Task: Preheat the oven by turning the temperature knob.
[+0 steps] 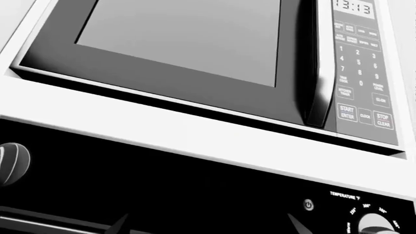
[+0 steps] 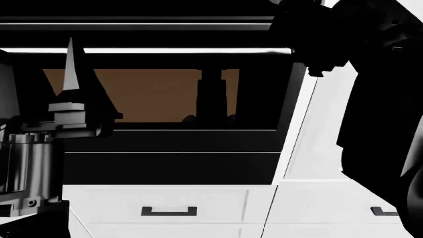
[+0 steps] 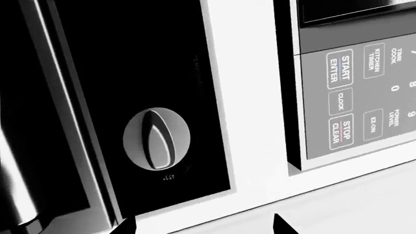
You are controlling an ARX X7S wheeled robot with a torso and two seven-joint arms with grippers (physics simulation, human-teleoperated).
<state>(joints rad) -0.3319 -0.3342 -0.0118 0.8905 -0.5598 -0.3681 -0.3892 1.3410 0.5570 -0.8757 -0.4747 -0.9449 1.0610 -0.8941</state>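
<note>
Oven (image 2: 172, 99) fills the head view: brown window, bright bar handle (image 2: 145, 50) across the top, plain black panel below. Its control strip sits above the handle, mostly out of the head view.

Temperature knob (image 3: 156, 139): round, pale, with a raised ridge across its face; in the right wrist view it lies dead ahead on the black strip, apart from the camera. The left wrist view catches a knob (image 1: 380, 226) under the "TEMPERATURE" label at about 5 o'clock, cut by the frame edge. Probably the same one.

Handling, as judged: rigid, fixed to the panel, turns on its axis only. Smooth glossy face, likely slippery. Best hold is across the ridge, one finger on each flank, then twist. No lifting, so weight does not matter.

Count:
- oven: one
- knobs: two seen, the second (image 1: 11, 163) at 9 o'clock in the left wrist view
- microwave (image 1: 215, 63) above the oven: one
- white drawers below: two handles (image 2: 169, 211) showing

Left gripper (image 2: 69, 74): one pale finger points up at 9 o'clock, holding nothing visible; spread cannot be told.
Right gripper (image 3: 201, 224): two dark tips apart at the frame edge, open, empty, short of the knob.
</note>
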